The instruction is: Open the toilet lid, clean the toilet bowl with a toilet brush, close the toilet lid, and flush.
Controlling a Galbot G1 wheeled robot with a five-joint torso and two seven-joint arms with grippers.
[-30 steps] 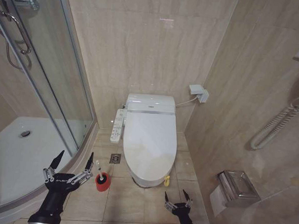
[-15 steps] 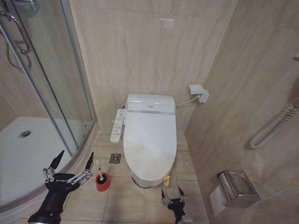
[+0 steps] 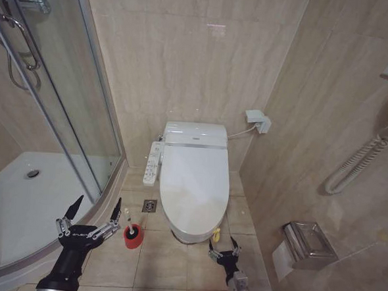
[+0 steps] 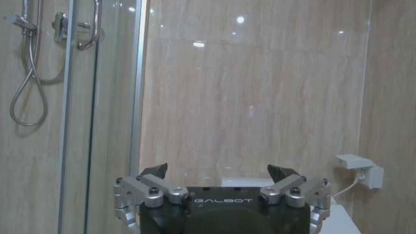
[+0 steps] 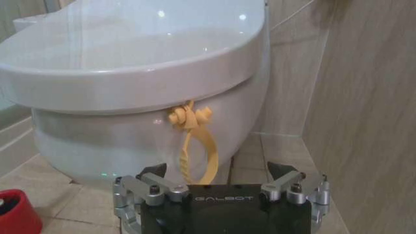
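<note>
Beige tiled floor (image 3: 173, 263) and walls, glossy white toilet lid (image 3: 193, 185) shut, right gripper (image 3: 223, 254) spread open near the yellow cord (image 5: 195, 146), left gripper (image 3: 90, 213) held open.

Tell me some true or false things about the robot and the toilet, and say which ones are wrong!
1. The toilet lid is shut over the bowl. True.
2. The right gripper is squeezing the yellow cord. False: it is open, low on the floor in front of the toilet, with the cord hanging just ahead of it.
3. The toilet brush stands in a red cup holder on the floor. True.
4. The left gripper holds the brush. False: it is open and empty, beside the brush near the shower tray.
</note>
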